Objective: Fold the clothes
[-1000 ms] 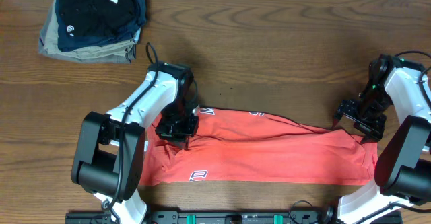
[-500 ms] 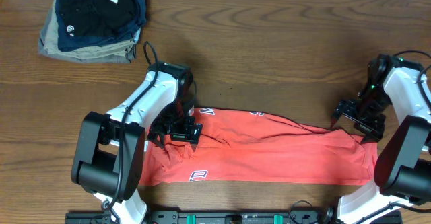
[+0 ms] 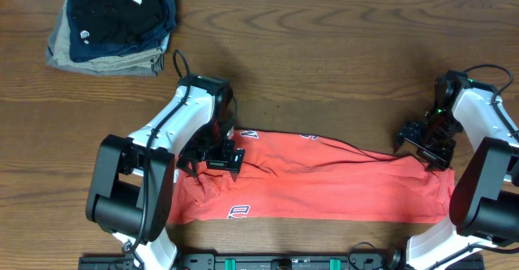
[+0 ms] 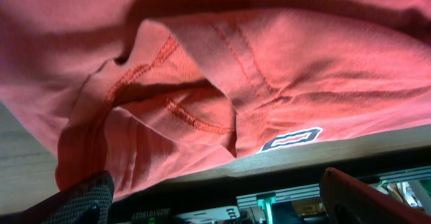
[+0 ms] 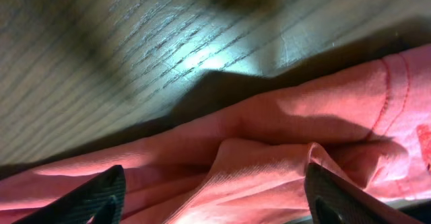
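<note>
The clothes, a coral-red T-shirt (image 3: 324,181), lie folded into a long band along the table's front edge, with white lettering showing at both long edges. My left gripper (image 3: 209,160) hovers over the rumpled left end, jaws spread wide and nothing in them. In the left wrist view the gripper (image 4: 219,207) has its fingertips (image 4: 81,198) far apart above a bunched sleeve hem (image 4: 188,109). My right gripper (image 3: 422,143) sits at the shirt's right end. It (image 5: 215,200) stands open, with a raised fold of cloth (image 5: 269,177) between the fingers but not pinched.
A stack of folded navy and khaki garments (image 3: 113,23) lies at the back left corner. Bare wood tabletop (image 3: 324,67) stretches behind the shirt. The arm mounting rail (image 3: 284,262) runs just below the front edge.
My left gripper opened and let go of the shirt's left end, leaving it bunched. My right gripper shifted slightly left and back over the right end.
</note>
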You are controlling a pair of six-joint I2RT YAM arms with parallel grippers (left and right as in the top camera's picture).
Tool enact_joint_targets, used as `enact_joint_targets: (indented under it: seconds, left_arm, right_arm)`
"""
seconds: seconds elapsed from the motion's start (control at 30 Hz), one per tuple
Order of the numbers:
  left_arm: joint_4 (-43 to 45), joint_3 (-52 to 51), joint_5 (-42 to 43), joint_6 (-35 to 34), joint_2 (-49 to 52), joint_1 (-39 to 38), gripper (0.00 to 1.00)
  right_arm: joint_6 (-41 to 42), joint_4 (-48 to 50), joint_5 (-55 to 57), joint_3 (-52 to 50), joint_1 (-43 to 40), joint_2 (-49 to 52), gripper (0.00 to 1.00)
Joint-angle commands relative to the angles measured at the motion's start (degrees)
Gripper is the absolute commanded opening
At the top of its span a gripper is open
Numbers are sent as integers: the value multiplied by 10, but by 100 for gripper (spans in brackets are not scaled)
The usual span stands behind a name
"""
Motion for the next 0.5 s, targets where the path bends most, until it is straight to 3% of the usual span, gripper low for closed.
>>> enact_joint_targets:
  seconds: [0.0,0.07,0.17,0.2,0.47]
  left_arm:
    - [1,-1,-7,-3,-12,0,98]
    - [2,-1,-7,-3,-12,0,98]
    - [2,-1,-7,-3,-12,0,98]
    - [2,-1,-7,-3,-12,0,98]
    - [1,-1,-7,-3,-12,0,98]
  right_arm:
    - [7,10,-1,-5,5,-8,61]
    - [7,10,-1,-7,5,-8,45]
    - [7,14,0,-12,5,-8,5]
    - [8,17,-1,-14,5,-8,1]
    - [7,40,4,-7,1,-8,1]
